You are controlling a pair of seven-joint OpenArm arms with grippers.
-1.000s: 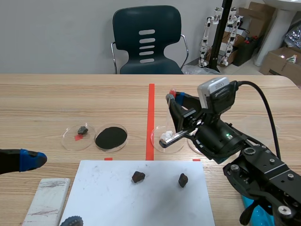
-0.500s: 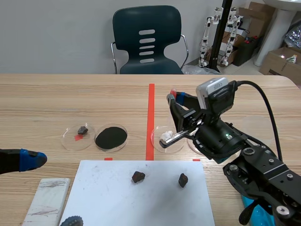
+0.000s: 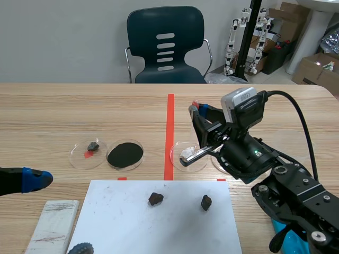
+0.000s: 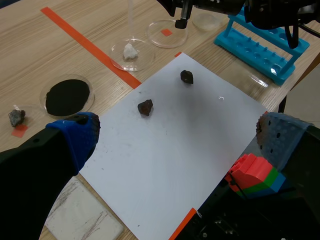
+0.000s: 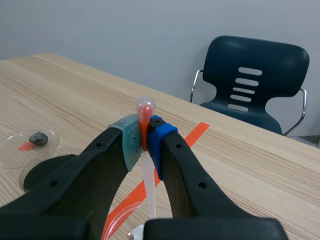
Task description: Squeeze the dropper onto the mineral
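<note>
A clear plastic dropper with a reddish bulb stands upright, with my right gripper shut on its bulb. In the scene view the right gripper holds the dropper over a petri dish just right of the red tape line. The dish holds a white mineral. In the left wrist view the dropper stem hangs above the white mineral. My left gripper stands open over the near left of the table, and its black finger with a blue pad shows in the scene view.
A white paper sheet carries two dark rocks. Left of the tape stand a dish of black powder and a dish with a grey stone. A white tile and a blue tube rack lie nearby.
The right gripper with the dropper has drifted very slightly to the right. The left arm has not moved.
</note>
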